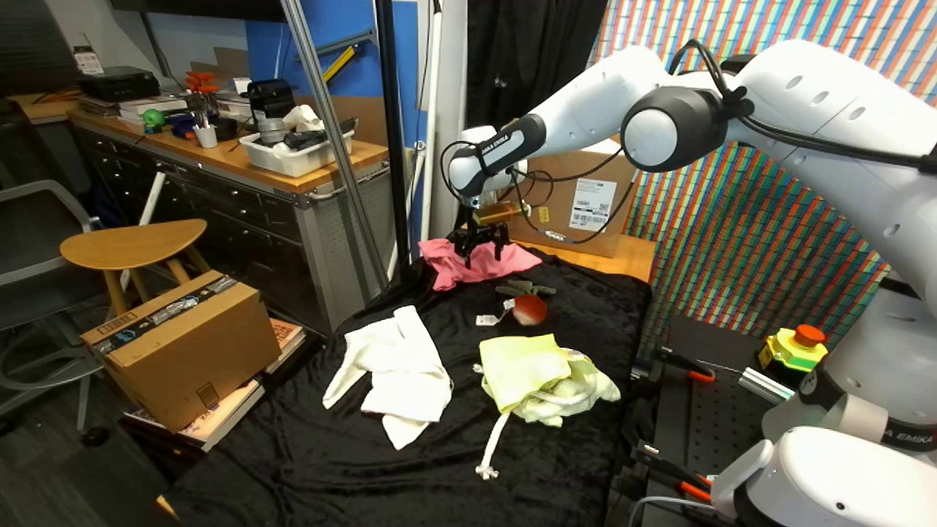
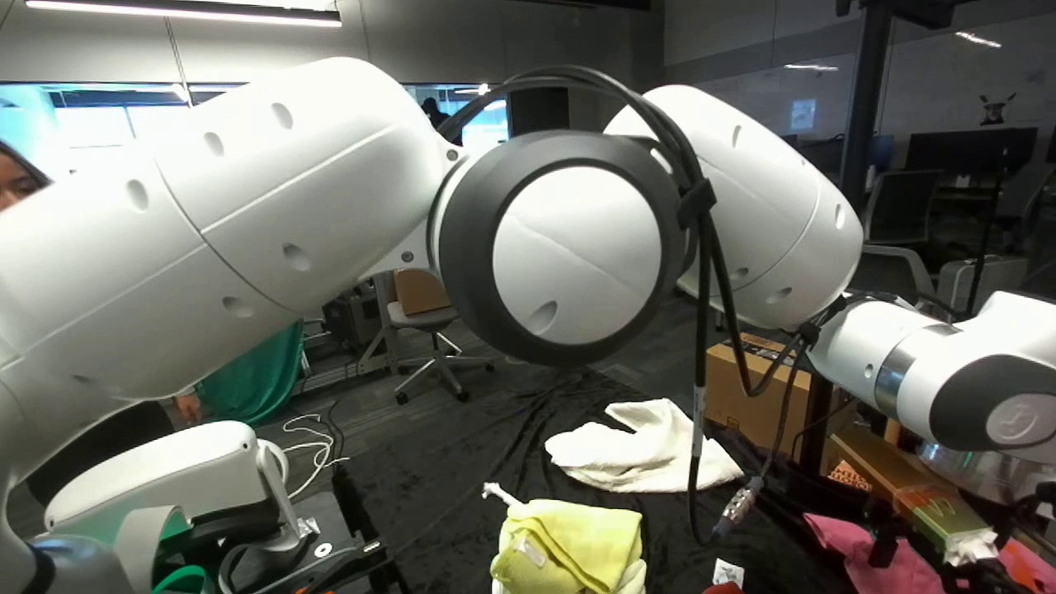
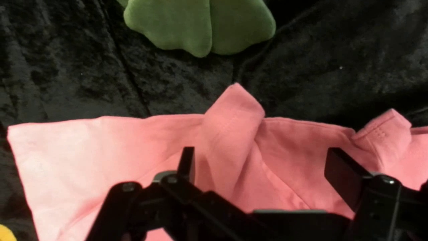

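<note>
Apart, fingers (image 3: 346, 177) over pink cloth (image 3: 230, 154), near edge.

The white arm (image 1: 607, 99) arches outward, bent at its elbow (image 1: 651, 137); below the wrist (image 1: 465, 173), the gripper (image 3: 261, 164) points down, its two black fingers (image 3: 345, 179) spread wide apart.

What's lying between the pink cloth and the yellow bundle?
Between the pink cloth and yellow bundle, an exterior view shows a red plush, its white tag and green leaves.

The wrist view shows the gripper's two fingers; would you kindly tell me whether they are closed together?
No, the gripper has its fingers wide apart, with the pink cloth showing between them.
</note>
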`<act>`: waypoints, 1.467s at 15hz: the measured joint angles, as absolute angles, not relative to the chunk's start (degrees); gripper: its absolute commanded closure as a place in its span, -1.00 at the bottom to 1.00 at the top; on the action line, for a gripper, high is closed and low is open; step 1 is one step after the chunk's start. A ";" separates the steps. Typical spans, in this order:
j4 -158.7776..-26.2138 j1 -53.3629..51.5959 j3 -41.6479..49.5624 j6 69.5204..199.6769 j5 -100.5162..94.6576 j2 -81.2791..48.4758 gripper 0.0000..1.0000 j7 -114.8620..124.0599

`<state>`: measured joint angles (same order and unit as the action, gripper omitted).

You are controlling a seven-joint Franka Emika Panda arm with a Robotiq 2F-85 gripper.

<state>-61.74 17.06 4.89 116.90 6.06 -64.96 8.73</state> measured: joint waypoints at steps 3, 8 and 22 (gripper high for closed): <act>-60.41 18.11 4.89 116.38 6.66 -66.21 -1.00 9.20; -59.09 19.38 4.89 116.32 8.04 -67.04 -1.00 9.79; -58.55 20.07 4.55 116.33 8.27 -67.25 0.61 11.66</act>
<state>-58.55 20.07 4.55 116.33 8.27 -67.25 11.66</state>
